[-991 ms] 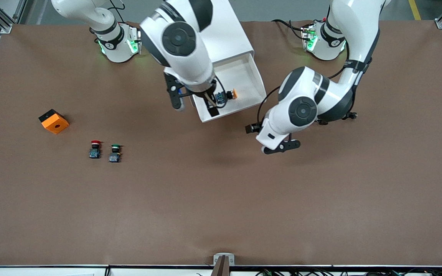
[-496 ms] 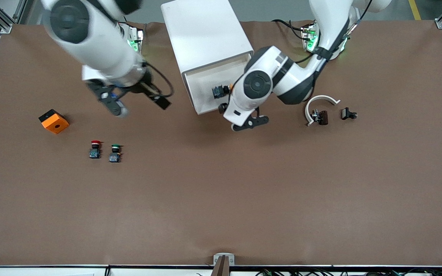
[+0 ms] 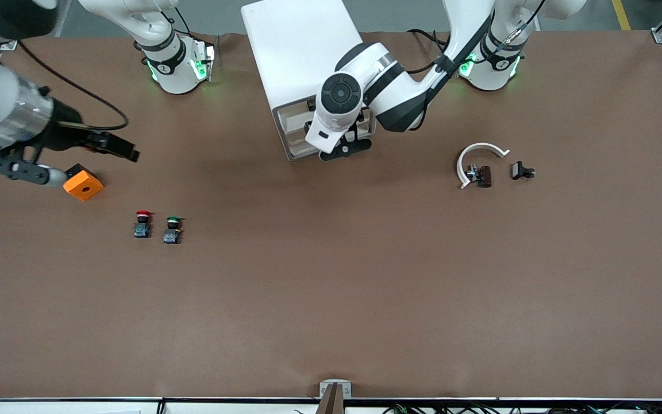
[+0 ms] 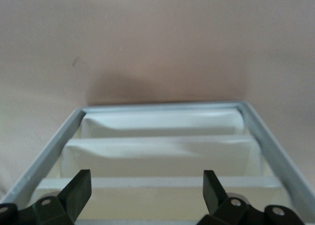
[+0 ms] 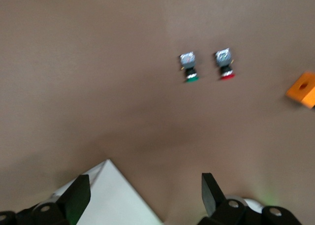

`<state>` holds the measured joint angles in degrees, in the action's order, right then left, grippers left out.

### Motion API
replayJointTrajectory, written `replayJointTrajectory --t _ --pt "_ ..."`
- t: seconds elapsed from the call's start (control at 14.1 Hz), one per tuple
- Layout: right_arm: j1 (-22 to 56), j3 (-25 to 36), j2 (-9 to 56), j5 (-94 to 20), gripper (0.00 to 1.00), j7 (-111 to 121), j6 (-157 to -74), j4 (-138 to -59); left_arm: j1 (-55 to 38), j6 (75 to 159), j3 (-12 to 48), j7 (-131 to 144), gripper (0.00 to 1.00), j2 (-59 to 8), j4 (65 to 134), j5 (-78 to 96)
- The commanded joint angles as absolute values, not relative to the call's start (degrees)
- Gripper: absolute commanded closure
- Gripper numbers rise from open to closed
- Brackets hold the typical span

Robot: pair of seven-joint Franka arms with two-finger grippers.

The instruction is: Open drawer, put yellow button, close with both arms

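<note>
At the front of the white cabinet [image 3: 302,52], the left gripper [image 3: 345,146] hung well above the table with its fingers spread wide and nothing between them. In the left wrist view the left gripper [image 4: 145,198] was close against the drawer [image 4: 157,183], the uppermost of the stacked cream fronts, which sat pushed in about level with the fronts below it. The yellow button was out of sight in every view. Toward the right arm's end of the table, the right gripper [image 3: 69,158] hovered empty with its fingers apart, over the orange block [image 3: 83,185]. Nearer the front camera than that block stood the red-capped button [image 3: 143,223] and the green-capped button [image 3: 172,229], side by side. Toward the left arm's end lay a white curved piece [image 3: 480,152].
</note>
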<state>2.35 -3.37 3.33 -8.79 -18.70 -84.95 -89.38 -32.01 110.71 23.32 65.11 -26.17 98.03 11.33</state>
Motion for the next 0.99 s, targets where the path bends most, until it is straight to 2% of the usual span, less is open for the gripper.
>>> replayJointTrajectory --t 0.0,0.35,0.57,0.92 --pt "-1.8 -4.6 -0.2 -6.0 0.0 -9.4 -88.3 -94.6 -31.8 110.6 24.6 67.1 0.0 -25.7 99.3 12.5" --pt "-4.6 -4.6 -0.5 -0.5 0.0 -3.3 -89.6 -94.6 -28.9 110.6 23.8 67.1 0.0 -25.5 97.7 11.6" --pt "-4.7 -4.6 -0.4 0.3 0.0 -2.5 -89.6 -93.9 -21.8 110.5 22.9 66.5 0.0 -25.1 95.4 11.4" --pt "-4.5 -4.7 0.1 1.2 0.0 -2.1 -89.7 -91.6 -11.9 110.4 22.8 65.9 0.0 -25.0 90.7 -3.7"
